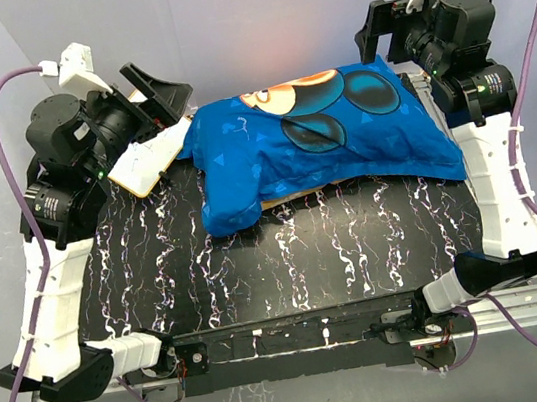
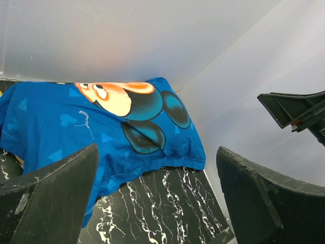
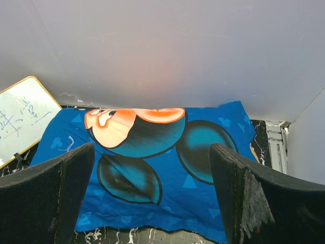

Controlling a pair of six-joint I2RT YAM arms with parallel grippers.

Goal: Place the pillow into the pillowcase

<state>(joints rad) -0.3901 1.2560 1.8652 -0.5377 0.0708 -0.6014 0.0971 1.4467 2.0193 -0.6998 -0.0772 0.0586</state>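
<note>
The pillowcase [image 1: 328, 126] lay along the far edge of the table [image 1: 337, 251], Mickey print up, reaching almost to the far-right corner. It bulged plumply, so the pillow was probably inside, though no white fabric showed. You held the left gripper [image 2: 157, 201] and the right gripper [image 3: 152, 203] raised above its two ends, jaws wide apart and gripping nothing, likely to stay clear of the cloth. The whiteboard [image 1: 148, 158] sat beside the case's left end.

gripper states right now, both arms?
Left gripper: open, holding nothing.
Right gripper: open, holding nothing.
</note>
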